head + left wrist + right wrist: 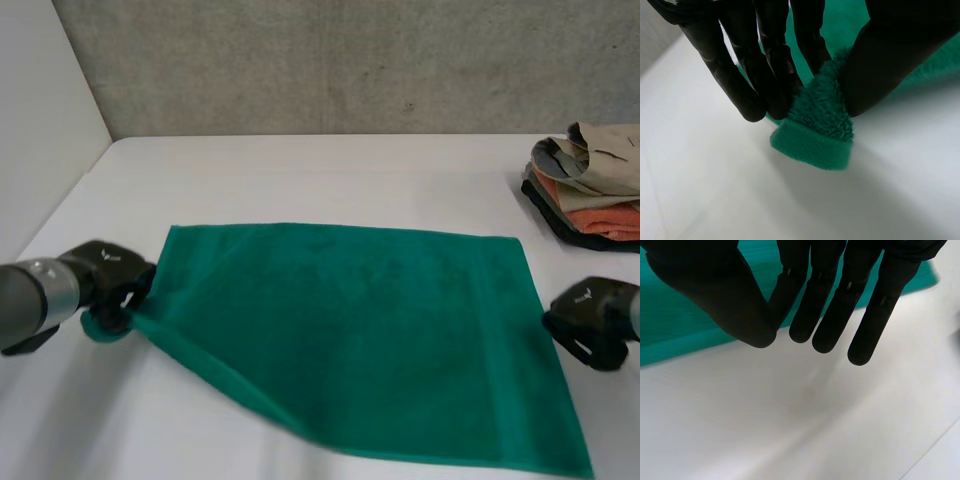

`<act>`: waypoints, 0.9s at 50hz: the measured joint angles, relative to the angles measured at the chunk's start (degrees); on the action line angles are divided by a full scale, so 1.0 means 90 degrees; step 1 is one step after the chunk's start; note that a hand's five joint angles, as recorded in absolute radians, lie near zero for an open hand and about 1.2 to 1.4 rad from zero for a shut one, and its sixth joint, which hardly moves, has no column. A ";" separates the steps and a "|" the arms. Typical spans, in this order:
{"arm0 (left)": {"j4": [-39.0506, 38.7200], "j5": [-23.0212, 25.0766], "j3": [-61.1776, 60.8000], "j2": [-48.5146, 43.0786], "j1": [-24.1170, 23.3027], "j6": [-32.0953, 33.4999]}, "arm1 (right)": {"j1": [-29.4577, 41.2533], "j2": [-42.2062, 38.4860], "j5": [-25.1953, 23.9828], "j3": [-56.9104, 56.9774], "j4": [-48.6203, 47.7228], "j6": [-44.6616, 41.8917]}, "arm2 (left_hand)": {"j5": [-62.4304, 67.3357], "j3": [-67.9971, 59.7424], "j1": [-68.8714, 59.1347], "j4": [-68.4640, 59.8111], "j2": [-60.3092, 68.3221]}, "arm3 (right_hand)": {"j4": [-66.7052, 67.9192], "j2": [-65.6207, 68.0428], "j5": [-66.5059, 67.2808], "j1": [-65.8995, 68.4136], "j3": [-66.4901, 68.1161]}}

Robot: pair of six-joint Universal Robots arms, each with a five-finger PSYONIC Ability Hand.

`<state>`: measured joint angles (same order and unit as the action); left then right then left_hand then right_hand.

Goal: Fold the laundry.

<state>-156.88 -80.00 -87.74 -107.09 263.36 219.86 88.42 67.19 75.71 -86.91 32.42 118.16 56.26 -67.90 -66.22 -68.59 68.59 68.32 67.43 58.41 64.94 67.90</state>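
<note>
A green towel (350, 330) lies spread across the white table (330, 180). My left hand (110, 280) is at its near left corner. In the left wrist view the fingers (755, 75) and thumb pinch that corner (815, 135), which bunches between them just above the table. The towel edge running from that corner is raised a little. My right hand (595, 315) hovers just off the towel's right edge. In the right wrist view its thumb (715, 290) is closed against the first of its fingers (830, 300) with no cloth between them. The towel's edge (680, 330) lies behind the hand.
A pile of folded clothes (590, 185) in beige, orange and black sits at the far right of the table. A white wall (40, 120) borders the table on the left, and a grey wall runs along the back.
</note>
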 measured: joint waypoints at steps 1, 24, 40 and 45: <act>-0.0099 0.0010 0.0193 -0.0101 -0.0042 0.0005 | 0.0109 -0.0050 0.0028 0.0139 -0.0157 0.0134 | -0.0001 0.0000 0.0000 0.0000 0.0000 | 0.0000 0.0000 0.0001 0.0000 0.0000; -0.2967 -0.0538 0.4755 -0.1071 -0.0772 -0.1902 | 0.1606 -0.0177 0.1373 0.3705 -0.3138 0.3974 | -0.0001 0.0000 0.0000 -0.0010 0.0000 | -0.4669 -0.4612 -0.4805 -0.4347 -0.4628; -0.3520 -0.0500 0.3452 -0.1021 -0.0441 -0.1790 | 0.3548 -0.0025 0.1026 0.0595 -0.2070 0.5017 | 0.0000 -0.0015 -0.0001 -0.0022 0.0011 | -0.5022 -0.4782 -0.4917 -0.4633 -0.4920; -0.3501 -0.0474 0.3418 -0.0858 -0.0475 -0.1817 | 0.4442 -0.0556 0.0906 0.0903 -0.2274 0.5335 | 0.0000 -0.0015 0.0000 -0.0022 0.0011 | -0.4777 -0.4778 -0.4711 -0.4400 -0.4824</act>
<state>-188.39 -84.27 -56.98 -114.81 259.08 203.51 128.40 62.19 83.87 -78.79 11.95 166.17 56.26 -68.04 -66.22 -68.79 68.69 25.33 24.43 16.01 25.34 24.48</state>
